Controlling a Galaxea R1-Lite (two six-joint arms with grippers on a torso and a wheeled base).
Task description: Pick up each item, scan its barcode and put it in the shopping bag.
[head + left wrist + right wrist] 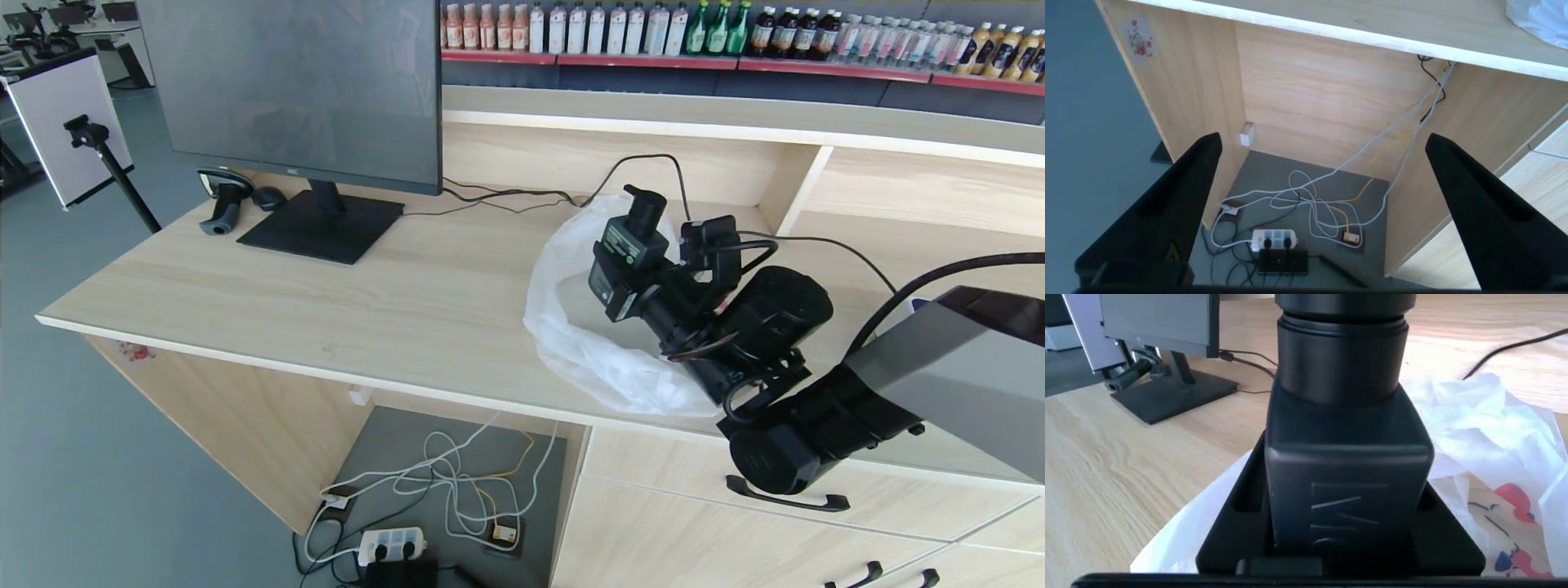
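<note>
Two claws logged | right claw (635,282) grips a dark capped bottle (637,229) just above the white shopping bag (563,327) on the table (326,286) | left claw (1323,204) gapes open below the table edge | we fear the limp bag, lying at that edge, could collapse and spill the bottle.

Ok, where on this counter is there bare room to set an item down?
The widest bare stretch of counter lies between the monitor stand and the shopping bag, out to the front edge. The front left corner, ahead of the scanner, is free too. It is crowded at the bag, under the right arm, and by the cables behind it.
</note>
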